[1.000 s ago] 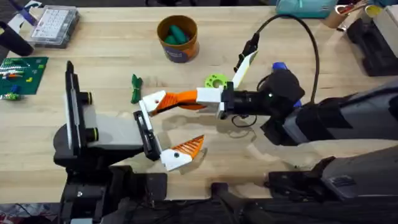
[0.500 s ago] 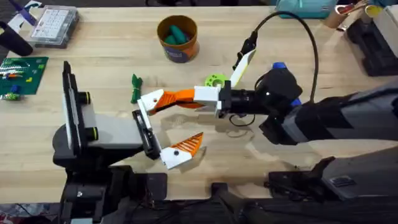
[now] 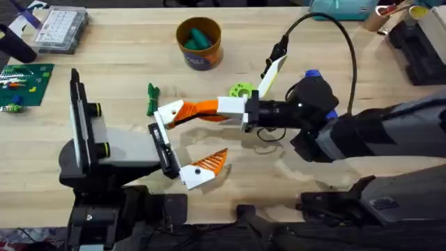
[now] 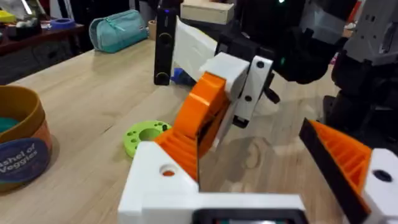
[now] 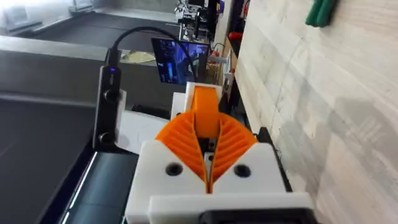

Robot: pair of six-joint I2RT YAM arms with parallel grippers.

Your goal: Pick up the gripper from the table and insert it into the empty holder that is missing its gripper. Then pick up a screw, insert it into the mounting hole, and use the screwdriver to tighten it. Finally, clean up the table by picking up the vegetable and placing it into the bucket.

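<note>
Wide wooden table [image 3: 293, 49], and the holder [image 3: 162, 149] sits low on its left side. The right gripper [image 3: 182, 111] reaches in, fingers clamped on the gripper [image 3: 169, 113], its white block touching the bar's upper end. Insertion is the step in hand, looks like. Next the right gripper needs to open and let go. Bucket [image 3: 199, 42] waits far back, vegetable [image 3: 151, 98] just beside the action. Left gripper's fingers: wide open.
</note>
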